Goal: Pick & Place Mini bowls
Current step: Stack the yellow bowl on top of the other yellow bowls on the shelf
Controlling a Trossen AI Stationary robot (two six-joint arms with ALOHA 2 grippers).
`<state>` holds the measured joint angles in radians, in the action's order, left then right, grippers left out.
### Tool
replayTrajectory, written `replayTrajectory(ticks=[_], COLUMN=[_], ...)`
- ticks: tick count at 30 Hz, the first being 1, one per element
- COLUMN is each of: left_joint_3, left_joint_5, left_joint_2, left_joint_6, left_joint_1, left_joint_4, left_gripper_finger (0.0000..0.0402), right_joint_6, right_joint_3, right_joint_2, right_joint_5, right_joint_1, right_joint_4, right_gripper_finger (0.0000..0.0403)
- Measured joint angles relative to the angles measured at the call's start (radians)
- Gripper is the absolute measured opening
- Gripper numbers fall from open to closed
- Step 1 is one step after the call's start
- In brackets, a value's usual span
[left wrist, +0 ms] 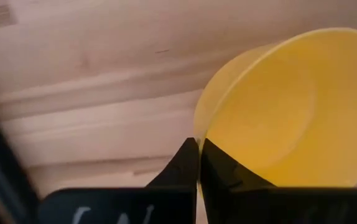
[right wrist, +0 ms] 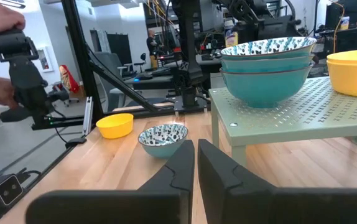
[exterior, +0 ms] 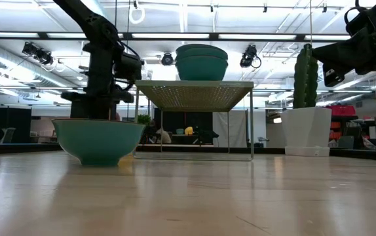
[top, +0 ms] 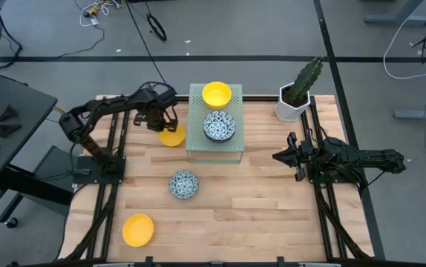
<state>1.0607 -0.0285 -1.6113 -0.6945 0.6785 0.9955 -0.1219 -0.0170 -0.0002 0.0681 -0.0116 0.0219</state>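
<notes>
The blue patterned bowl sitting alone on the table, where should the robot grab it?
By its rim, from above. The blue patterned bowl sits upright and open on the table, so one finger can go inside the thin wall and one outside. Nothing crowds it.

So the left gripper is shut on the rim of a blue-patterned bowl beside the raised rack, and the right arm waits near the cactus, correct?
Not quite. The left gripper is shut on the rim of a yellow bowl, not a blue-patterned one; the left wrist view shows it. The rest holds: that bowl sits beside the rack, and the right gripper waits near the cactus.
</notes>
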Motion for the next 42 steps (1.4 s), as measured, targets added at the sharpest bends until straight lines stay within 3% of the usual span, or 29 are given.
replayTrajectory(ticks=[12,20,35,42], left_joint_3=[0.015,0.238,0.552,0.705], left_joint_5=[-0.031,-0.103,-0.064,-0.043], left_joint_2=[0.170,0.189,0.184,0.121], left_joint_6=[-0.001,0.044,0.105,0.149], left_joint_1=[0.003,0.003,0.002,0.002], left_joint_4=[0.123,0.235,0.267,0.267], left_gripper_finger=[0.0003,0.0003,0.0003,0.0003], right_joint_6=[0.000,0.000,0.000,0.000], right_joint_3=[0.000,0.000,0.000,0.000], right_joint_2=[0.000,0.000,0.000,0.000], right_joint_5=[0.000,0.000,0.000,0.000], right_joint_1=[0.000,0.000,0.000,0.000], right_joint_4=[0.000,0.000,0.000,0.000], right_gripper_finger=[0.0027,0.0027,0.0027,0.0027])
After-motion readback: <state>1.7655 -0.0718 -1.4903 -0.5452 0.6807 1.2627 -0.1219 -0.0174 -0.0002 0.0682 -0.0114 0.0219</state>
